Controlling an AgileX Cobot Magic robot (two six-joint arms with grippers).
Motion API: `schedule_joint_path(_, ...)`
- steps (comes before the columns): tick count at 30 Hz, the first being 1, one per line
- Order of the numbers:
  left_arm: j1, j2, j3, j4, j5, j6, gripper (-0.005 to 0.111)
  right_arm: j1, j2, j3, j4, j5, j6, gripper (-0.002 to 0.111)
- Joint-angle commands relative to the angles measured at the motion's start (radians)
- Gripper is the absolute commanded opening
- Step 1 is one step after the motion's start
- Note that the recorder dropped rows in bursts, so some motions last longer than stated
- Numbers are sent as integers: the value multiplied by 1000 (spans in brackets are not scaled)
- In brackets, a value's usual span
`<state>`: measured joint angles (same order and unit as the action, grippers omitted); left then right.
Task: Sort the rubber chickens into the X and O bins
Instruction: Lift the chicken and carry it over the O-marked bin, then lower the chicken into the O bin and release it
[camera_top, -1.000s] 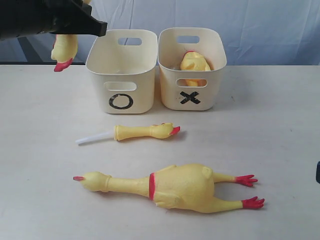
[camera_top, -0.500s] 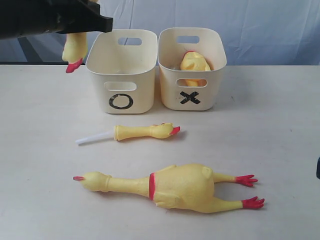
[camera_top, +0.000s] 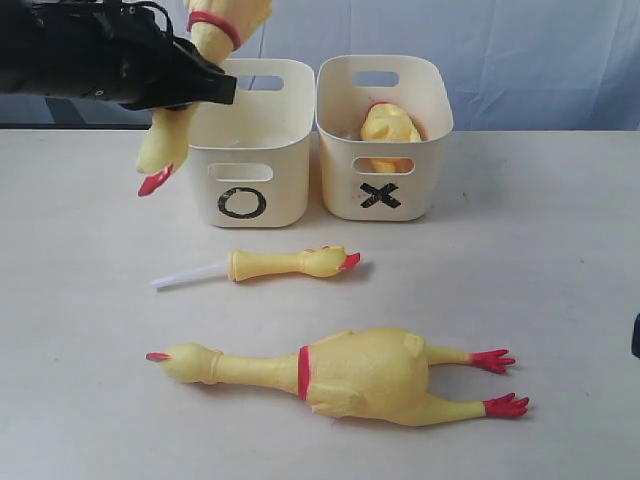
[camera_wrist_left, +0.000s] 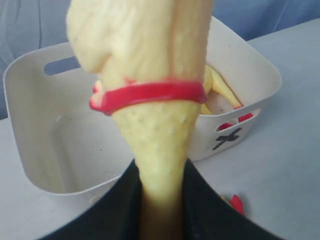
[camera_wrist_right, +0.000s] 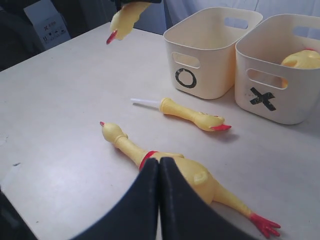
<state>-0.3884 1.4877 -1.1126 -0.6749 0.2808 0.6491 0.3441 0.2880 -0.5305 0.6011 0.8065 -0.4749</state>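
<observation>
L claw (camera_top: 195, 88) clamped on held chicken (camera_top: 160, 150) at the neck. Body + red band up, head hanging down. It's airborne at the left rim of O bin (camera_top: 280, 180), not over the opening yet imo.

To do it right: shift across till the whole bird is inside the rim line, lower a bit, then release. Bulk sits above my grip, so it'll prob flop on release and the head could snag the rim.

R claw (camera_wrist_right: 159, 164) pinched closed, nothing in it, off to the side.

Other stuff:
- X bin (camera_top: 420, 180) just beside O, w/ one chicken (camera_top: 390, 125) in it.
- Slim chicken (camera_top: 290, 263) w/ white stick on table (camera_top: 560, 300) in front of bins.
- Big chicken (camera_top: 350, 372) nearer cam.

Neither floor bird blocks my path. Only the O rim does.
</observation>
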Motion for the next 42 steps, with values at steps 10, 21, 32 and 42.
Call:
schedule_joint_path(10, 117, 20, -182, 133, 246, -165, 0, -5, -6, 6, 3, -8, 1, -1)
schedule_joint_path(21, 157, 195, -384, 240, 550, -268, 0, -5, -6, 6, 3, -8, 1, -1)
schedule_joint_path(32, 157, 354, -585, 425, 762, -369, 0, -5, -6, 6, 3, -4, 1, -1)
schedule_joint_path(42, 111, 426, -673, 504, 843, -286, 0, -5, -6, 6, 3, -4, 1, -1)
